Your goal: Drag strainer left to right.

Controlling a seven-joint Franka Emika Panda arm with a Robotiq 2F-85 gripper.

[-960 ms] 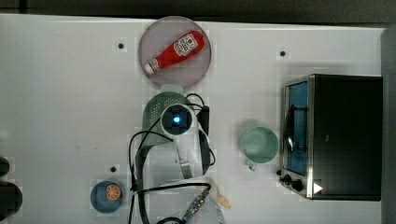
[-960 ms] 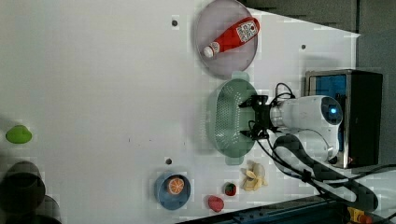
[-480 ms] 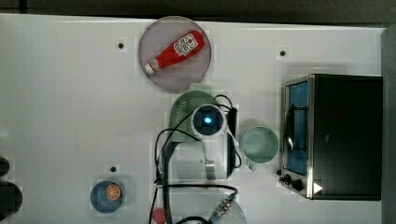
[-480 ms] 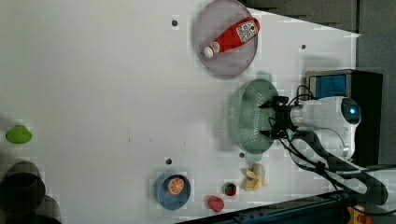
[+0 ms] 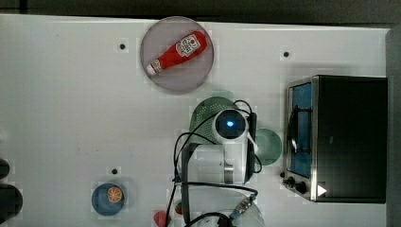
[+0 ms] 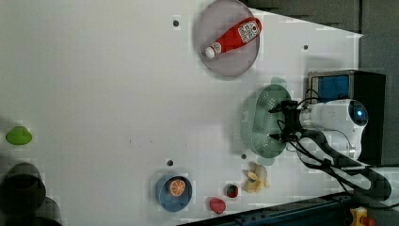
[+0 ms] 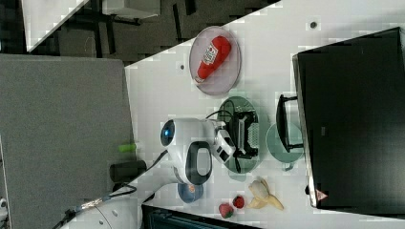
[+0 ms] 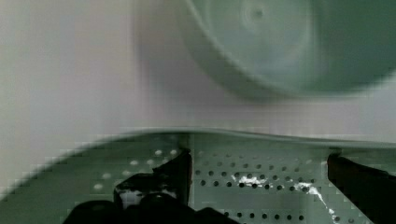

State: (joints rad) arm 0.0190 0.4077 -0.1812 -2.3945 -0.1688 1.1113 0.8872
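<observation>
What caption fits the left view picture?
Robot hand open inside the green strainer, near a ketchup bottle.

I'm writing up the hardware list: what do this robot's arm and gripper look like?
The glossy white rounded arm has dark grey joint sections and a glowing blue light at the wrist. Loose black cables loop alongside it. The black two-fingered gripper sits at its tip.

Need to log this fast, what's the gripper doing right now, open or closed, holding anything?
Gripper: open, fingers spread inside the strainer, clamping nothing.
</observation>
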